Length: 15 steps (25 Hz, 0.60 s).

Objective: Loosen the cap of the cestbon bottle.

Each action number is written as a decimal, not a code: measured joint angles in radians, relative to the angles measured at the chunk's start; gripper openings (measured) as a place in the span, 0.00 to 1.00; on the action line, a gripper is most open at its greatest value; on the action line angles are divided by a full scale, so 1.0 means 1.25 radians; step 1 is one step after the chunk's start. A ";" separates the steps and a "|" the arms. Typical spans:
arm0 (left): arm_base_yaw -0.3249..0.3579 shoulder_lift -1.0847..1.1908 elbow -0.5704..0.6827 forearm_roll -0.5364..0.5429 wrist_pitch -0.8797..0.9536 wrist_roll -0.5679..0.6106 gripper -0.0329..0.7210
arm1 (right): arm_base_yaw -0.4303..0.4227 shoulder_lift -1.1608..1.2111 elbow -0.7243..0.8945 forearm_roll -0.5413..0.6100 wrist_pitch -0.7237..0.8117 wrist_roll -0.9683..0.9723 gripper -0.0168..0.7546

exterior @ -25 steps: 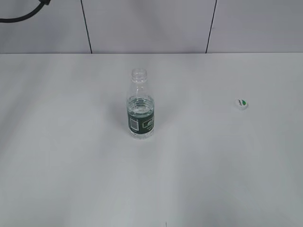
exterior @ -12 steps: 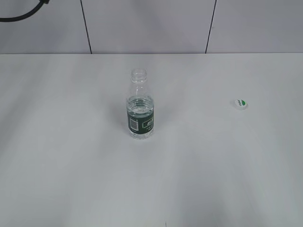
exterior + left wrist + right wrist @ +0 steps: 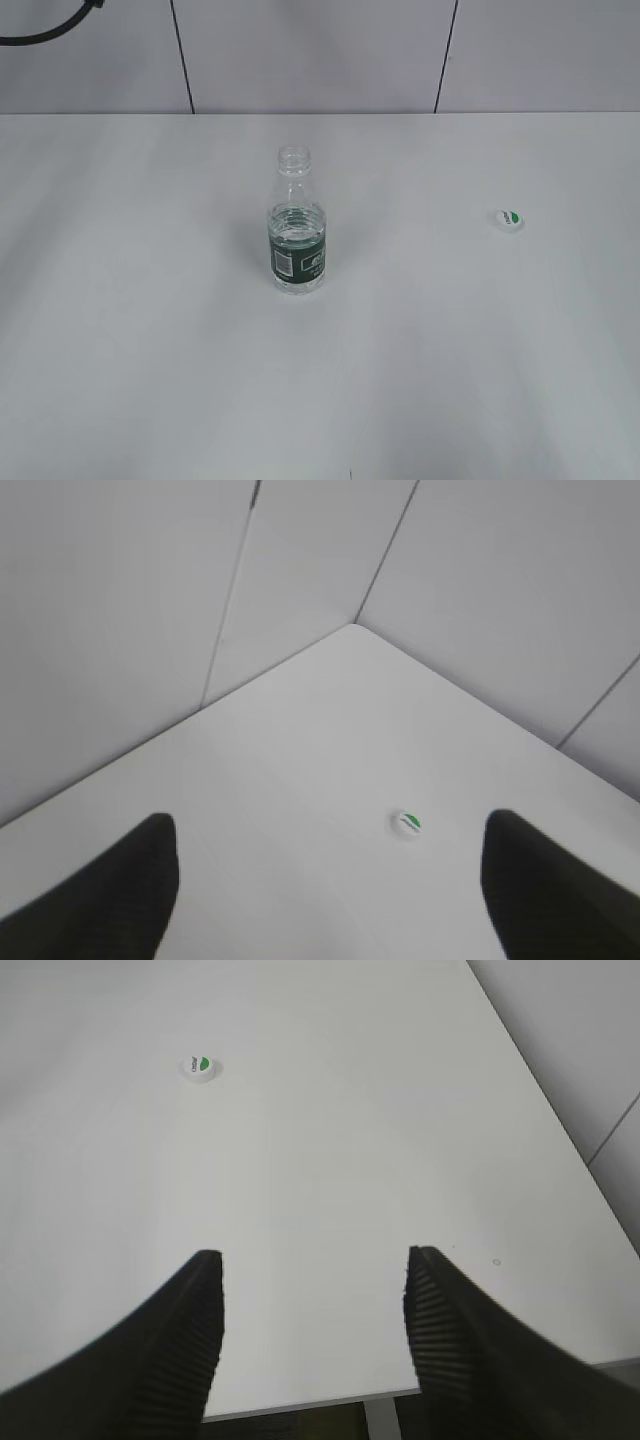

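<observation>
The cestbon bottle stands upright in the middle of the white table, clear with a dark green label, its neck open and bare. The cap, white with a green mark, lies alone on the table to the right. It also shows in the left wrist view and the right wrist view. My left gripper is open and empty, high above the table. My right gripper is open and empty near the table's edge, far from the cap. Neither gripper shows in the exterior view.
The white table is bounded by panelled walls at the back. A black cable hangs at the top left. The table's edge shows below my right gripper.
The cap shifted slightly on the table and has settled flat. The bottle has not moved.
</observation>
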 joint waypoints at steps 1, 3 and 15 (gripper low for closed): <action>0.000 0.000 0.000 0.000 0.015 0.000 0.79 | 0.000 0.000 0.000 0.000 0.000 0.000 0.59; 0.000 0.000 0.000 0.000 0.063 -0.011 0.79 | 0.000 0.000 0.000 0.000 0.000 0.001 0.59; 0.000 0.000 0.032 -0.002 0.528 -0.162 0.81 | 0.000 0.000 0.000 0.000 0.000 0.001 0.59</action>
